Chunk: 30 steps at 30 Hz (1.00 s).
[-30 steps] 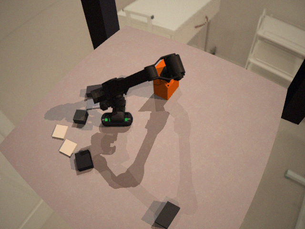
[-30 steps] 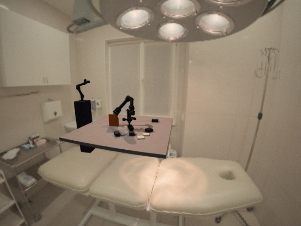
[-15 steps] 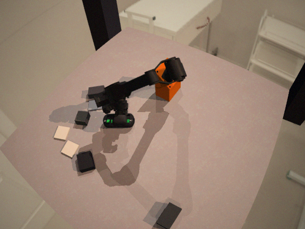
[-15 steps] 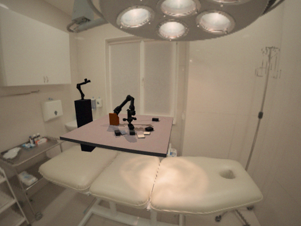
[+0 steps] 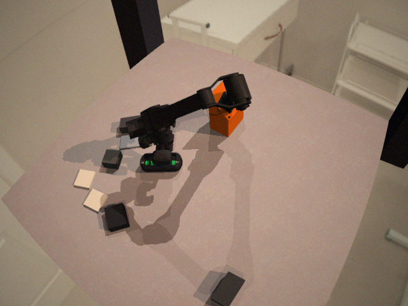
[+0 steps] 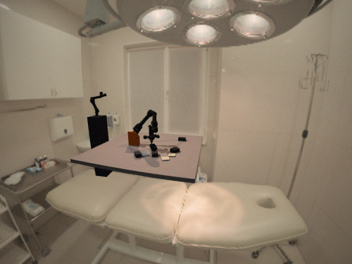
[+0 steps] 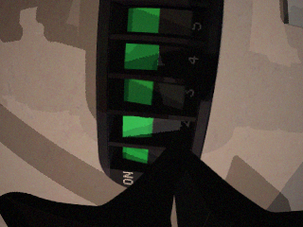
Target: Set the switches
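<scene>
— Two fingers of the hand (image 7: 172, 170) pressed fully together, gripping nothing, tips right over switch 1 (image 7: 142, 154) at the near end of the controller unit (image 7: 158, 70).

— And the rest of the unit from there?

— Straight ahead of the hand, long axis running directly away in the wrist view, switches numbered up to 6 at the far end. Sitting on its base, switch face up, label hidden. Green ends all on the left of the row; which ends are pressed down, hard to tell.

— So probably a poke or a step along that line next?

— Likely, with no sideways shift needed.

— Beyond that?

— Pinkish surface (image 5: 280, 171) with small dark and cream blocks just to one side of the unit, orange box (image 5: 225, 120) behind the arm. Clinic room around: padded couch (image 6: 170, 210) below, round lamp (image 6: 204, 20) overhead.
</scene>
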Tool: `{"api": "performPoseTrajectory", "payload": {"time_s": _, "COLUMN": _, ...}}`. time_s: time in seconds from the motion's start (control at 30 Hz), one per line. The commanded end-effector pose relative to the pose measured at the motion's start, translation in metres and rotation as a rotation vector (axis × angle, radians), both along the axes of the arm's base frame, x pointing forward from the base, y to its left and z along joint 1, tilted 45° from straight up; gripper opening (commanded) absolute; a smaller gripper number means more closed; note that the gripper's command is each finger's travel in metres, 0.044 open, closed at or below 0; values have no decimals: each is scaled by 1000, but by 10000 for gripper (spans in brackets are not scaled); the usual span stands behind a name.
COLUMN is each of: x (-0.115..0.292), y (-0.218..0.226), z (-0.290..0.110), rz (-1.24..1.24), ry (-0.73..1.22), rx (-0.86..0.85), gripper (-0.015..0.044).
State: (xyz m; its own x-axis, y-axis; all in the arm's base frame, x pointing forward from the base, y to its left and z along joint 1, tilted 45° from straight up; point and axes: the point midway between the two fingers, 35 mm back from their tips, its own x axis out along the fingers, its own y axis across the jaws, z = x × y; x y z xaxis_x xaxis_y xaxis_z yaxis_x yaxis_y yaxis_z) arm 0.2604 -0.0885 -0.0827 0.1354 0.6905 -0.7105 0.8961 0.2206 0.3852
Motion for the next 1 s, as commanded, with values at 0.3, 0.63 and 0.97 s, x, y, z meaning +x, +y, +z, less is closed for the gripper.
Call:
{"api": "performPoseTrajectory", "payload": {"time_s": 0.3, "x": 8, "y": -29, "z": 3, "rz": -5, "ry": -20, "rx": -17, "gripper": 0}}
{"api": "performPoseTrajectory", "payload": {"time_s": 0.63, "x": 10, "y": -24, "z": -3, "rz": -5, "ry": -20, "rx": -17, "gripper": 0}}
{"api": "performPoseTrajectory", "payload": {"time_s": 0.97, "x": 13, "y": -13, "z": -14, "rz": -5, "ry": -21, "rx": -17, "gripper": 0}}
